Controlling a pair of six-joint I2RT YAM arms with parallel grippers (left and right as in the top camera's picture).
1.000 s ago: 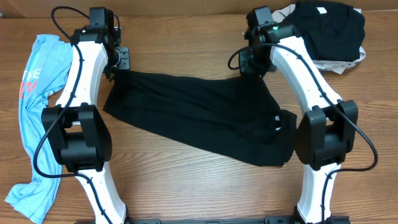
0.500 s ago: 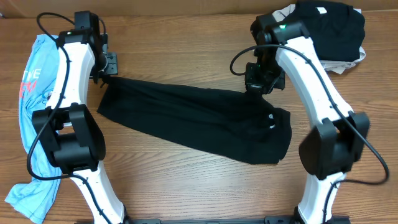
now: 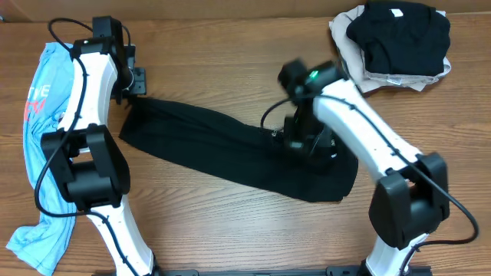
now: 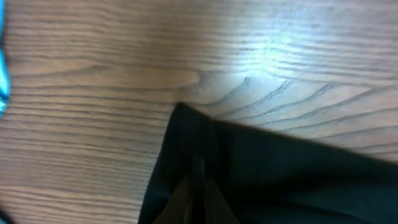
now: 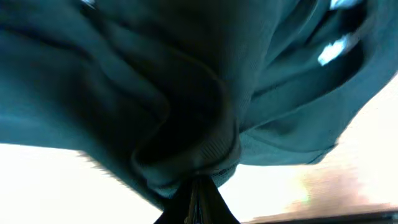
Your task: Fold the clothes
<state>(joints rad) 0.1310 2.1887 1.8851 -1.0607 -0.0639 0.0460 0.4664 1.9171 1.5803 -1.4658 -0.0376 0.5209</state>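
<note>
Hem of black shirt (image 3: 215, 146) has been carried by right gripper (image 3: 305, 144), clenched on it, from far edge onto the cloth's middle: a fold is judged begun. The corner beside blue shirt (image 3: 38, 115) is clamped by left gripper (image 3: 135, 84). Long axis runs from blue shirt, slanting rightward and nearer.

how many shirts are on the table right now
4: a light blue shirt along the left edge, a black shirt stretched across the middle, a folded black shirt at top right, a beige shirt under it. That pile may hide more.
</note>
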